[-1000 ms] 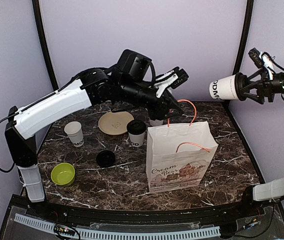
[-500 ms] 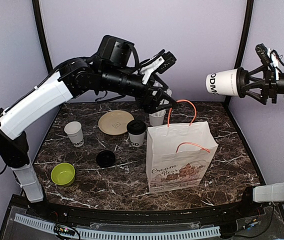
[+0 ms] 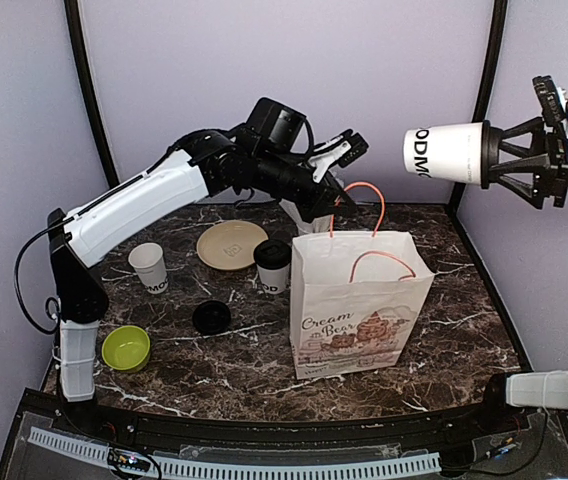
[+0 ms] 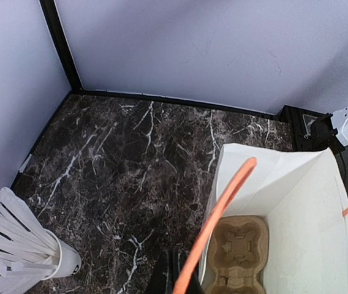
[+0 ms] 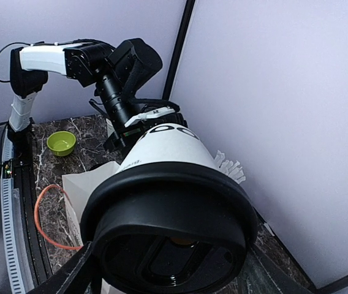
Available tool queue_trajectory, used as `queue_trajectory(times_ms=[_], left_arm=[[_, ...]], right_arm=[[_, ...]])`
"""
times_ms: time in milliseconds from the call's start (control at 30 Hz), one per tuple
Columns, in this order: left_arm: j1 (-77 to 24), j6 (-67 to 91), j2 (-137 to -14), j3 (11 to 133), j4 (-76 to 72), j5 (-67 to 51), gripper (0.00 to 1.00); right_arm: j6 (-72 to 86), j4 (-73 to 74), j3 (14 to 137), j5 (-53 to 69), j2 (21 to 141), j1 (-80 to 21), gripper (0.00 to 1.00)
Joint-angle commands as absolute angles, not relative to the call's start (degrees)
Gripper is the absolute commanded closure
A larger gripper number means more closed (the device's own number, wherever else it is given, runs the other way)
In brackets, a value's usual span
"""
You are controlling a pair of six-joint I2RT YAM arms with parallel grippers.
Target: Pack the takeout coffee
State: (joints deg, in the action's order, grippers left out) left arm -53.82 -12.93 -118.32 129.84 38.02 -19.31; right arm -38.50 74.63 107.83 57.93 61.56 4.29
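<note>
- My left fingers (image 4: 165,278) were shut tight on the orange handle (image 3: 362,186) of the bag (image 3: 359,320), pulling it up.
- My right fingers (image 5: 70,275) were clamped around the black lid of the held cup (image 3: 444,152). That cup lay on its side high in the air, to the right of the bag and well apart from it.
- The other cup (image 3: 272,265), with its lid on, stood on the worktop (image 3: 464,320) just left of the bag. No cup was in the bag yet.
- I was holding the held cup only by its lid. I thought the lid could pop off and the cup could drop or spill.
- The cup had to be turned upright before going in. If I turned it too fast, coffee could leak out.
- The handle was thin. If it slipped from my left fingers, the bag's mouth could flop shut. If I pulled too hard, the bag could tip over.
- On the way down the cup could bump the bag's edge or catch the front handle.
- Only the left wrist view looked inside the bag. It showed a brown tray (image 4: 238,245) at the bottom with empty holes, and a cup of straws (image 4: 8,239) nearby.
- Only the top view showed both arms at once and the gap between the held cup and the bag.
- The right wrist view was mostly filled by the lid, so it helped little with aiming.
</note>
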Motion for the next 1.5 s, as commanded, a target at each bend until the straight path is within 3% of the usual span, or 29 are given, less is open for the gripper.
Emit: queue_trajectory(times_ms=[0, 500, 967, 1300, 1467], left_arm=[[-53.49, -13.14, -116.17, 134.42, 34.43, -20.82, 1.00], [-53.61, -9.18, -114.11, 129.54, 34.48, -23.27, 1.00], [-53.77, -5.84, -109.86, 124.12, 30.56, -27.20, 1.00], [-54.67, -3.37, -111.24, 124.81, 28.92, -25.08, 1.00], [-55.10, -5.84, -110.95, 124.89, 29.83, -20.04, 1.00]], right_arm=[[-39.13, 73.92, 106.81, 61.52, 62.71, 3.17, 0.35], [-46.80, 80.10, 99.34, 58.27, 62.19, 0.34, 0.36], [-58.01, 81.21, 93.40, 37.24, 57.46, -2.55, 0.36], [-57.99, 81.12, 94.33, 36.44, 57.52, -4.30, 0.37], [-55.89, 81.19, 99.22, 41.90, 59.58, -4.31, 0.37]])
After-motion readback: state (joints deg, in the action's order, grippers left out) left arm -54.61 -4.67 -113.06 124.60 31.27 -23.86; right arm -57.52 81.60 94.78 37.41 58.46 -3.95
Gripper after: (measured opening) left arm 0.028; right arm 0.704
